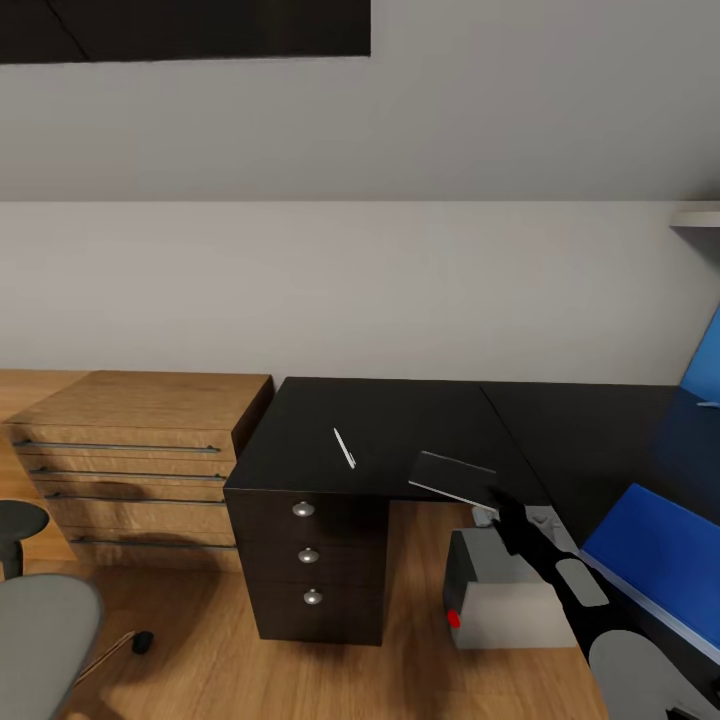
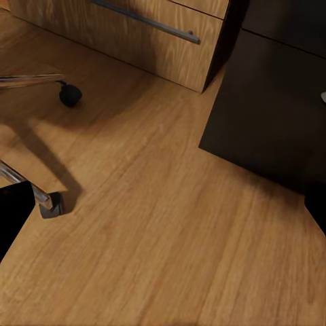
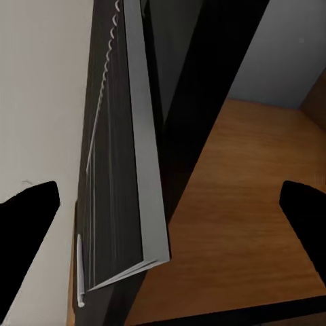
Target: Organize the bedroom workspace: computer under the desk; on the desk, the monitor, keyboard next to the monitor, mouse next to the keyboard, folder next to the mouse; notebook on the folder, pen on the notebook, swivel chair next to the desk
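A dark spiral notebook (image 1: 452, 476) lies at the black desk's (image 1: 400, 420) front edge, partly overhanging it. My right gripper (image 1: 497, 503) is at the notebook's near corner, open. In the right wrist view the notebook (image 3: 122, 176) lies between the widely spread fingers (image 3: 27, 224), touching neither. A white pen (image 1: 344, 448) rests on the desk left of the notebook. A blue folder (image 1: 655, 555) lies on the desk's right wing. The grey computer (image 1: 500, 600) with a red button stands on the floor under the desk. The swivel chair (image 1: 40, 640) is at lower left; its base (image 2: 34, 190) shows past my open left gripper (image 2: 163, 217).
A wooden dresser (image 1: 140, 450) stands against the wall left of the desk. The desk's drawer unit (image 1: 310, 565) with three knobs faces me. A blue surface (image 1: 705, 365) is cut off at the far right. Wooden floor (image 2: 170, 224) lies between chair and desk.
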Available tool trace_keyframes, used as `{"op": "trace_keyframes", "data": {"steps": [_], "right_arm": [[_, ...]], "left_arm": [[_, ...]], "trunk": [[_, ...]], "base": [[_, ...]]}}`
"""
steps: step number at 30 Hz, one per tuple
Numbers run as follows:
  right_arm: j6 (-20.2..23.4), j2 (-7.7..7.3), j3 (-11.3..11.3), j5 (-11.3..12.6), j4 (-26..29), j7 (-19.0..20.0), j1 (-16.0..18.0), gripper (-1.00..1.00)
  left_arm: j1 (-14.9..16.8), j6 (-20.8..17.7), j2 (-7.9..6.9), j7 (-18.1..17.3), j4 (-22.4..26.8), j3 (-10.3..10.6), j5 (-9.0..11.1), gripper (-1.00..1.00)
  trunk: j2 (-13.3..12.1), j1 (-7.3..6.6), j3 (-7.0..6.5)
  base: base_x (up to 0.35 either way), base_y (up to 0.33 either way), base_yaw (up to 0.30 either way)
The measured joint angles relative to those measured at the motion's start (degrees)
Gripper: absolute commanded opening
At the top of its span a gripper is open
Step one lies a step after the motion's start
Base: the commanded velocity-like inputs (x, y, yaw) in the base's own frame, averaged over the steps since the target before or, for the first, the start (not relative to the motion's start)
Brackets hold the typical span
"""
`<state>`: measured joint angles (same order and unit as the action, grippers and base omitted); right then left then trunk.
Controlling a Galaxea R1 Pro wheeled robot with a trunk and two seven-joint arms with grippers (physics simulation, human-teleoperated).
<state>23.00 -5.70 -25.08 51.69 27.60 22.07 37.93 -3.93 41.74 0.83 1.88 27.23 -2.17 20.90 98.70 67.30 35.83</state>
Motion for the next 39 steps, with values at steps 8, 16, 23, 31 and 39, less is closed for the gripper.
{"op": "trace_keyframes", "data": {"steps": [8,16,23,31,39], "right_arm": [[0.1,0.03,0.0,0.2,0.0,0.1,0.0,-1.00],[0.0,0.01,0.0,0.2,0.0,0.1,0.0,-1.00],[0.0,0.00,0.0,0.2,0.0,0.1,0.0,-1.00],[0.0,-0.03,0.0,0.0,0.0,0.0,0.0,-1.00],[-0.1,-0.03,0.0,0.0,0.0,0.1,0.0,-1.00]], "left_arm": [[0.0,0.0,0.01,0.1,0.0,0.0,0.0,1.00],[0.0,0.0,0.01,0.1,0.0,0.0,0.0,1.00],[0.0,0.0,0.01,0.0,0.0,0.0,0.0,1.00],[0.0,0.0,0.01,-0.1,0.0,0.0,-0.1,1.00],[0.0,0.0,0.01,-0.1,0.0,0.0,-0.1,1.00]], "trunk": [[0.0,0.00,0.00],[0.0,0.00,0.00],[0.0,0.00,0.00],[-1.2,-0.65,-0.53],[-4.4,-2.41,-1.97]], "base": [[0.000,0.000,0.000],[0.000,0.000,0.000],[0.000,0.000,0.000],[0.000,0.000,0.000],[0.000,0.000,0.000]]}}
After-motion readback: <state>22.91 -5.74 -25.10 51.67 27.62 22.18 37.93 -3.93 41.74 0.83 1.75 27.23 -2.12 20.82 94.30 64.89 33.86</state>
